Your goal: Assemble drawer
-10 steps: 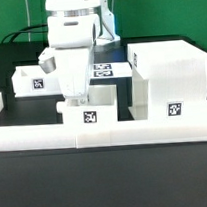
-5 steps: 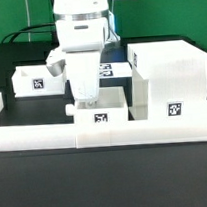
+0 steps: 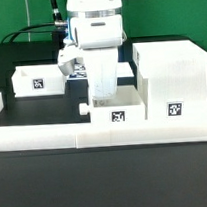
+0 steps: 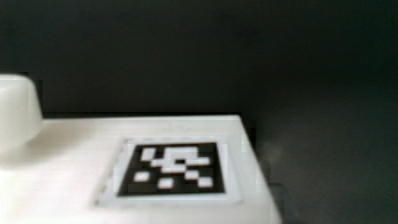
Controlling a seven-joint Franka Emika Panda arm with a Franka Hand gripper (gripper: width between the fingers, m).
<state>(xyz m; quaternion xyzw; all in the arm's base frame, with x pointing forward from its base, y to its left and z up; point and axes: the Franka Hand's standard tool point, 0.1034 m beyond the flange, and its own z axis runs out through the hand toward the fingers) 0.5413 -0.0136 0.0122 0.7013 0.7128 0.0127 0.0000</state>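
The drawer's large white boxy housing (image 3: 170, 82) stands at the exterior view's right, with a tag on its front. One small knobbed tray (image 3: 117, 113) sits just left of it against the border rail, its knob (image 3: 85, 108) pointing left. My gripper (image 3: 101, 96) reaches down into this tray and is shut on its wall, with the fingertips hidden behind the tray. The wrist view shows the tray's tag (image 4: 175, 170) and its knob (image 4: 15, 112) close up, but no fingers. A second small tray (image 3: 35, 81) rests at the back left.
A long low white border rail (image 3: 54, 135) runs along the front of the table. The marker board (image 3: 77, 73) lies flat behind the arm, mostly hidden by it. Black tabletop (image 3: 32, 108) shows between the left tray and the rail.
My gripper and the small tray with it have slid to the exterior view's right along the rail, closing most of the gap to the housing.
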